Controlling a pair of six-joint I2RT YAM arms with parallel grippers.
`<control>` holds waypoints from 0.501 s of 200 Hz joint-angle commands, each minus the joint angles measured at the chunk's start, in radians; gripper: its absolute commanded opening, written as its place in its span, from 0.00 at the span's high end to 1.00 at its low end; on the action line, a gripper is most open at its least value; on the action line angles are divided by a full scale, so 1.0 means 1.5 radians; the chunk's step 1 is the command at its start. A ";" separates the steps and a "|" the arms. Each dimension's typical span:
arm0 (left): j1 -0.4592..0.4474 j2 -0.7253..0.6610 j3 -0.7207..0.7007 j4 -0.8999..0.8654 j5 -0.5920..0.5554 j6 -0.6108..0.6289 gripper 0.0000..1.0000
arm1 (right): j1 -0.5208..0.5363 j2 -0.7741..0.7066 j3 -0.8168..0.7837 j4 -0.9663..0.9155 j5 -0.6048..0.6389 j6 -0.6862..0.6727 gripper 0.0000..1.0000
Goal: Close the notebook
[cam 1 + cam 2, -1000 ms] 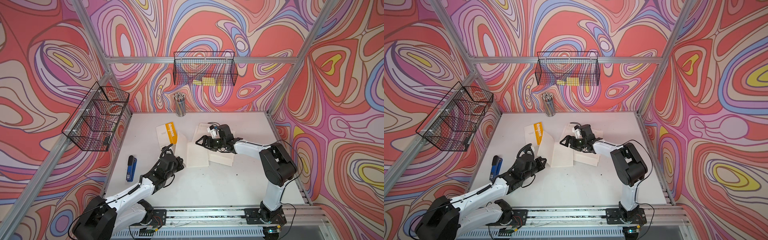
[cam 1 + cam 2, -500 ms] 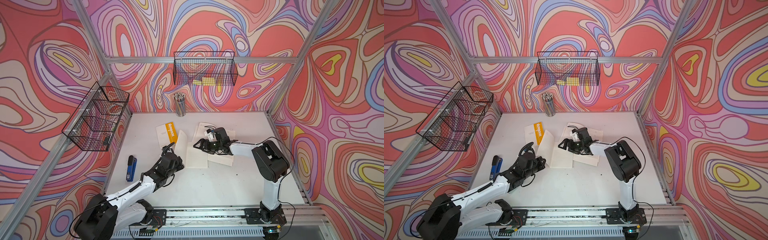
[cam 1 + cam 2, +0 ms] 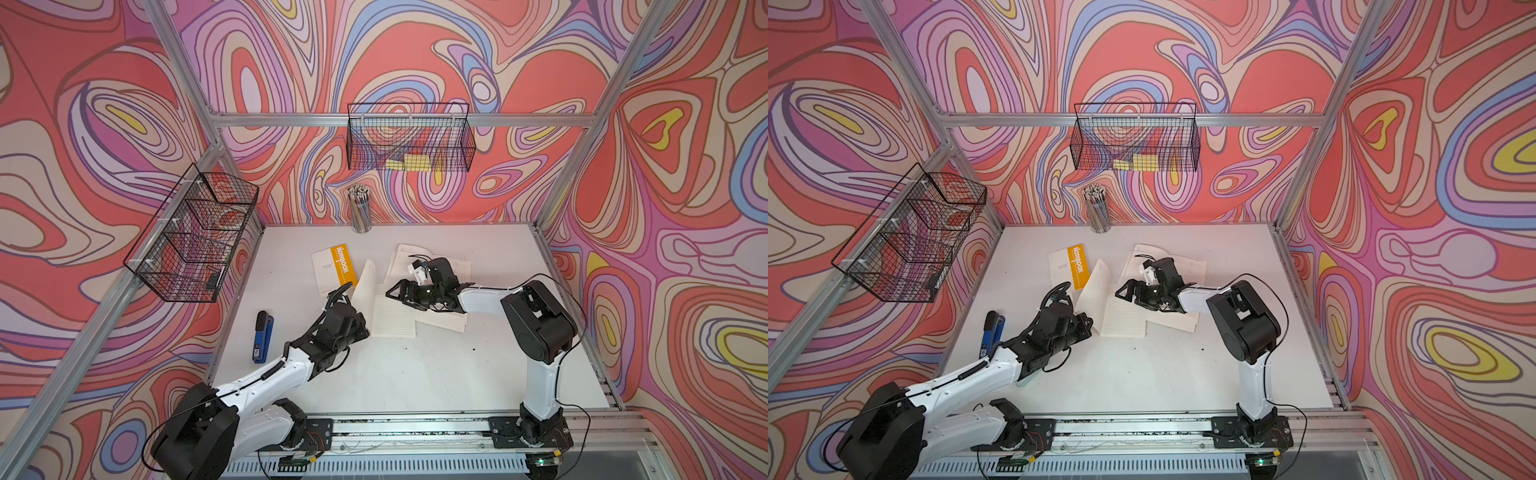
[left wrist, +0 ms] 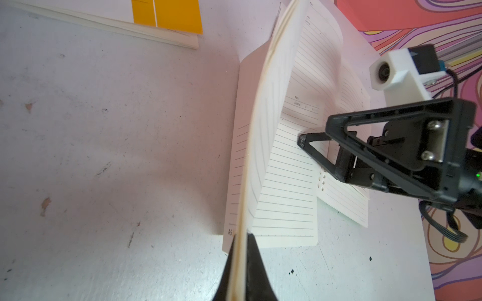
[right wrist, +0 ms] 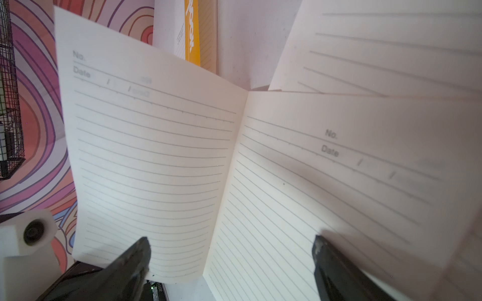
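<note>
The notebook (image 3: 395, 316) lies open mid-table, its lined right page flat (image 3: 1123, 320). Its left half (image 3: 363, 282) stands lifted, nearly upright. My left gripper (image 4: 241, 235) is shut on the near edge of that lifted half, seen in both top views (image 3: 360, 323) (image 3: 1086, 324). My right gripper (image 5: 229, 242) is open over the flat right page (image 5: 313, 182), and the lifted half (image 5: 146, 156) faces it. In the left wrist view the right gripper (image 4: 314, 130) has one fingertip (image 4: 302, 138) at the page surface. It holds nothing.
A closed notebook with an orange stripe (image 3: 334, 270) lies behind the left gripper. Another open notebook (image 3: 432, 259) lies under the right arm. A blue stapler (image 3: 262, 336) sits at the left, a pencil cup (image 3: 360, 210) at the back wall. Wire baskets (image 3: 409, 141) (image 3: 195, 237) hang above.
The right arm has lowered its open gripper over the notebook's flat page. The left gripper has kept its hold on the lifted half and barely moved.
</note>
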 commanded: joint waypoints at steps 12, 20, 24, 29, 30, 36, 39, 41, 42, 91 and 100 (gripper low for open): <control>-0.002 0.015 0.018 -0.002 0.036 0.026 0.79 | 0.006 0.024 -0.017 0.012 -0.001 0.007 0.02; -0.002 0.018 0.018 0.009 0.050 0.033 0.74 | 0.006 0.023 -0.017 0.012 0.000 0.008 0.02; -0.002 0.020 0.018 0.018 0.057 0.037 0.71 | 0.006 0.023 -0.017 0.012 -0.001 0.007 0.02; -0.002 0.023 0.018 0.025 0.067 0.042 0.68 | 0.006 0.023 -0.017 0.012 0.000 0.007 0.02; -0.002 0.023 0.018 0.027 0.069 0.044 0.67 | 0.006 0.023 -0.017 0.011 0.000 0.008 0.02; -0.002 0.027 0.039 0.033 0.078 0.047 0.64 | 0.006 0.021 -0.017 0.012 0.000 0.007 0.02; -0.002 0.028 0.043 0.035 0.083 0.049 0.63 | 0.006 0.021 -0.017 0.012 0.000 0.007 0.02; -0.002 0.029 0.044 0.036 0.086 0.051 0.62 | 0.006 0.021 -0.017 0.011 0.000 0.008 0.02; -0.002 0.030 0.045 0.037 0.087 0.051 0.62 | 0.006 0.021 -0.018 0.011 0.000 0.008 0.02; -0.003 0.046 0.057 0.069 0.132 0.062 0.55 | 0.006 0.017 -0.018 0.013 0.001 0.010 0.02; -0.004 0.044 0.057 0.071 0.136 0.065 0.55 | 0.006 0.015 -0.019 0.015 0.001 0.010 0.02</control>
